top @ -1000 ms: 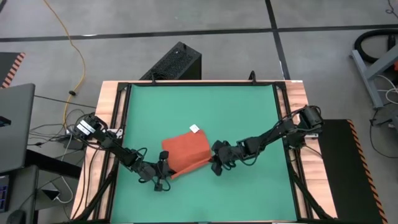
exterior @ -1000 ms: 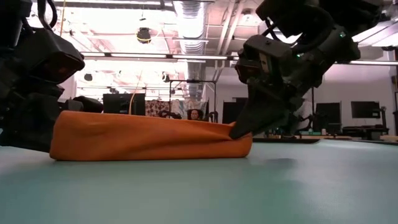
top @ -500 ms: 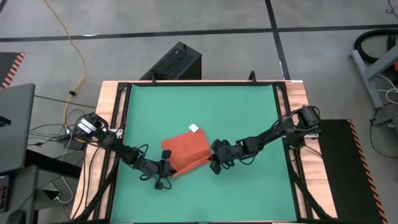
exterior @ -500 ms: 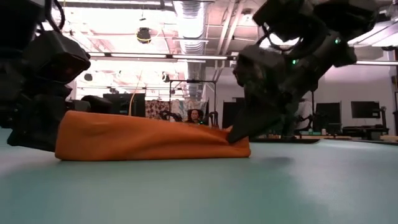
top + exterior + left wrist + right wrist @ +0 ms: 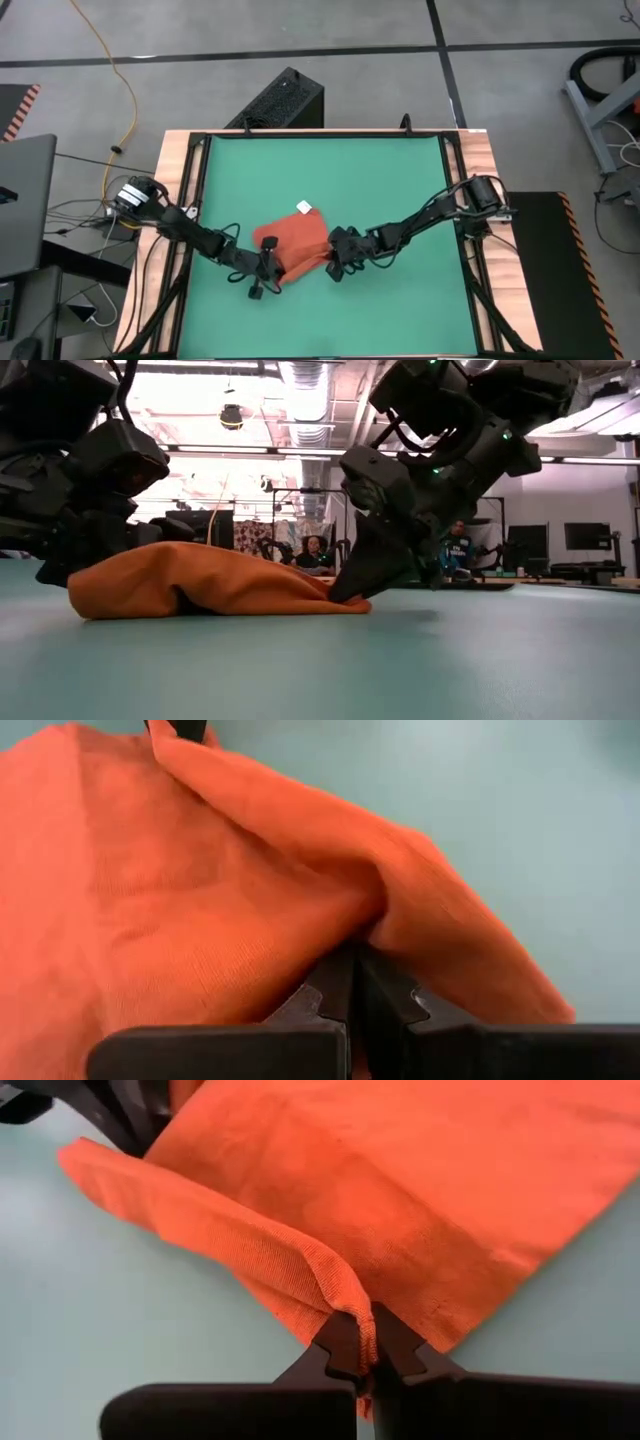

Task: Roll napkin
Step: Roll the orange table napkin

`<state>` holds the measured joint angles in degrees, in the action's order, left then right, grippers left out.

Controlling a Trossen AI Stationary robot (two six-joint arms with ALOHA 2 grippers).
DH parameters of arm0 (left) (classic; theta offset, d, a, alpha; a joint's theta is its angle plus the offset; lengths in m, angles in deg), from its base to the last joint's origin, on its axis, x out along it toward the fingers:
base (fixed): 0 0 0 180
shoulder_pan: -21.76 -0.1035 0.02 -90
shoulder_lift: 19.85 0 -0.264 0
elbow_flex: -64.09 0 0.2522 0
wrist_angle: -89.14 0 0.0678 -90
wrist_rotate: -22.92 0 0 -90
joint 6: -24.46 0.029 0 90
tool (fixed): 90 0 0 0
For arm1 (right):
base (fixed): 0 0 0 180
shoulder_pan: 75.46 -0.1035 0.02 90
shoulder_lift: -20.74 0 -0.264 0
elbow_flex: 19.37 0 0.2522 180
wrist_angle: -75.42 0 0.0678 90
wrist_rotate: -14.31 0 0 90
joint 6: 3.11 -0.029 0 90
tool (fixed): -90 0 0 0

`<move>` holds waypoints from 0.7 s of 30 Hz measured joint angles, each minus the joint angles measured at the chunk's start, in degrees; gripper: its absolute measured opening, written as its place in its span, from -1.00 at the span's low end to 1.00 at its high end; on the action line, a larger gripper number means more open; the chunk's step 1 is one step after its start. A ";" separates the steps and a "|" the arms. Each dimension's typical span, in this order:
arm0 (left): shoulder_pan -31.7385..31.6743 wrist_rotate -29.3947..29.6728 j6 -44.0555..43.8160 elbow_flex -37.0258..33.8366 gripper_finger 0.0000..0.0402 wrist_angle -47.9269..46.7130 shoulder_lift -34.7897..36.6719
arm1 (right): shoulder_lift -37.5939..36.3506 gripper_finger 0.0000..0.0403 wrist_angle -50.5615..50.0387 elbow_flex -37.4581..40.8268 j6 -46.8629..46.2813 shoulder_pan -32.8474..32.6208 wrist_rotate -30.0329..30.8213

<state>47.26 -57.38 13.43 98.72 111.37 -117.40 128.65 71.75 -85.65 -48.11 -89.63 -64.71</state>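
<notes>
Pinching the near edge of the napkin (image 5: pixel 296 243) from both ends, the two grippers work low on the green table (image 5: pixel 400 180). The left gripper (image 5: pixel 268 272) has its fingers (image 5: pixel 335 988) closed together on a raised fold of the orange-red cloth, which bulges up just ahead of its tips. The right gripper (image 5: pixel 335 266) likewise has its fingers (image 5: pixel 345 1342) shut on a doubled-over hem, the fold running away from it toward the other arm. The napkin lies between the two grippers and spreads beyond them toward the table's centre, its small white tag (image 5: pixel 303 208) at the edge farthest from both. In the low view the cloth humps up beside the left gripper (image 5: pixel 70 555) and tapers to the mat at the right gripper (image 5: pixel 345 588). People (image 5: pixel 458 545) sit in the room behind.
</notes>
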 joint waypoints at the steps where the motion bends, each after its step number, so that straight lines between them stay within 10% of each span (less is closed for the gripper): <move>1: 0.00 -0.06 0.00 -0.03 -1.00 -1.16 0.89 | -0.08 -0.92 -0.88 -0.04 -1.06 0.02 0.16; 21: 3.87 8.95 -5.96 -0.31 -1.00 -34.18 36.27 | -0.03 -0.92 -3.55 0.10 -5.81 -0.07 2.02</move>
<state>51.13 -48.43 7.47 98.41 77.19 -81.13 128.62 68.21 -85.55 -53.91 -89.70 -62.69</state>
